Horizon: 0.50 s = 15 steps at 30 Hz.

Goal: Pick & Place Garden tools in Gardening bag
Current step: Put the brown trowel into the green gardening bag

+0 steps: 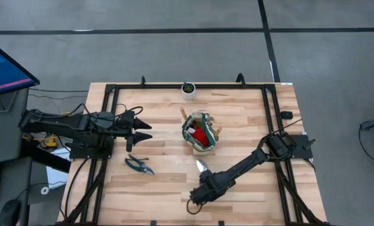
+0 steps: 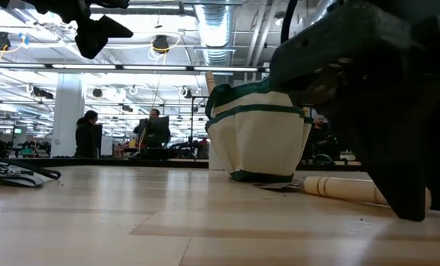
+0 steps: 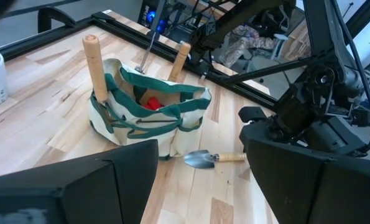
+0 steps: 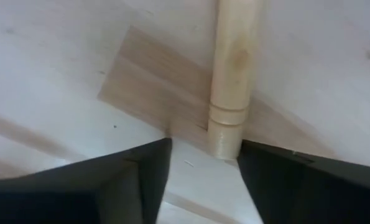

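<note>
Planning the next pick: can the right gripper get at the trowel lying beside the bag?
Probably yes. The right gripper is open, low over the table, the trowel handle end between its fingers; the gardening bag sits apart.

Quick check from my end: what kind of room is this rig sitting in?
Likely a big open lab or workshop: exposed ceiling ducts, people at desks behind the table, and a monitor beside it.

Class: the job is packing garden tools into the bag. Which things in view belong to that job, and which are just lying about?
Job:
bag
trowel on the table, handle end between the right gripper's open fingers
shears
two wooden handles and a red item, already in the bag

Lying about:
white pot
monitor
</note>
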### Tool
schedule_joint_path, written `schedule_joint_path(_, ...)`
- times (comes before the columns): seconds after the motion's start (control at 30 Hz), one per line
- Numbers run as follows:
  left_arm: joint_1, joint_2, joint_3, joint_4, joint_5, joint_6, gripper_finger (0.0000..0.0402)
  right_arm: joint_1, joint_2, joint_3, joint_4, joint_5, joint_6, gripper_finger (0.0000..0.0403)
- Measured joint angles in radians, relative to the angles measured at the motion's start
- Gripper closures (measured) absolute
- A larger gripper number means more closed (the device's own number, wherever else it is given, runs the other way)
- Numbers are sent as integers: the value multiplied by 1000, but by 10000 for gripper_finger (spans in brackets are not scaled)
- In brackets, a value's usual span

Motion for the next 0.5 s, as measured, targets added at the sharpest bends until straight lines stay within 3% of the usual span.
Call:
schedule_joint_path(0.27,0,0,0,0,0,0,164,-26,2,-1,42,-33,-70,386)
schedule_joint_path(0.5,0,0,0,4,63,0,164,-30,-24,-6,59,-85,-124,401)
